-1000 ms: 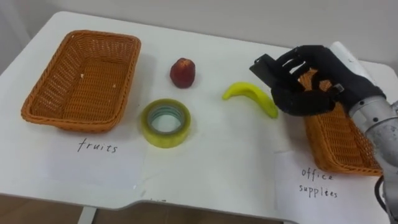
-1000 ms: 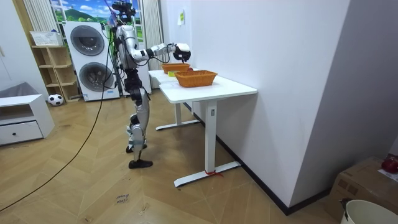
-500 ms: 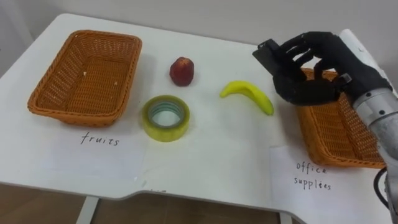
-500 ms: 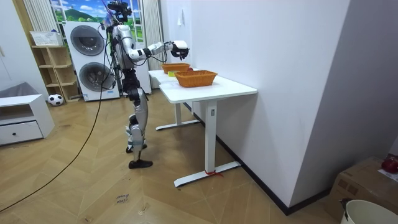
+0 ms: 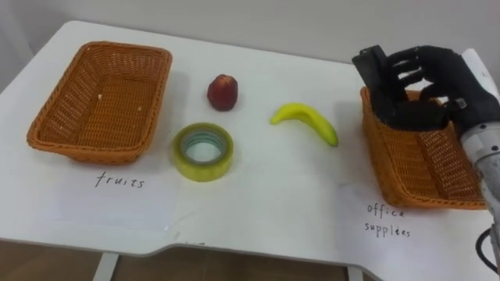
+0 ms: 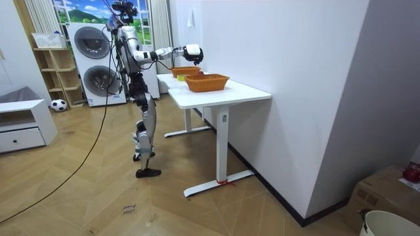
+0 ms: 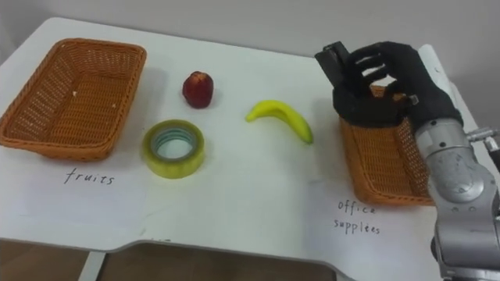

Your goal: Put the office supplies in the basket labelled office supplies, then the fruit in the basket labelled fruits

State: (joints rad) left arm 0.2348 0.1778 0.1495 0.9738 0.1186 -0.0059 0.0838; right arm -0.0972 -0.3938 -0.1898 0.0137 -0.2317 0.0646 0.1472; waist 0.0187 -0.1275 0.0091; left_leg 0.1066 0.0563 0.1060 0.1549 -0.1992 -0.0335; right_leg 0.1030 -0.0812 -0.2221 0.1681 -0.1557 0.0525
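Your likeliest slip was a drop that missed. The dark flat block (image 5: 373, 66) jutted out past the left rim of the office-supplies basket (image 5: 426, 168), above its far left corner. Your right hand (image 5: 426, 86) hung just inside that rim and pinched the block between curled fingers and thumb. Had you let go there, I judge the block could have struck the rim and tumbled onto the surface (image 5: 266, 203), so it needed carrying over the basket's floor first. A low swing away could also have clipped the banana (image 5: 306, 122). As for the rest, the fruit basket (image 5: 101, 97) sat farthest to the left of the office-supplies basket. The apple (image 5: 223, 92) and, nearer you, the roll of tape (image 5: 203, 168) both lay well to its left. The banana lay near its left rim. None of them stood between your hand and the basket's bare floor.
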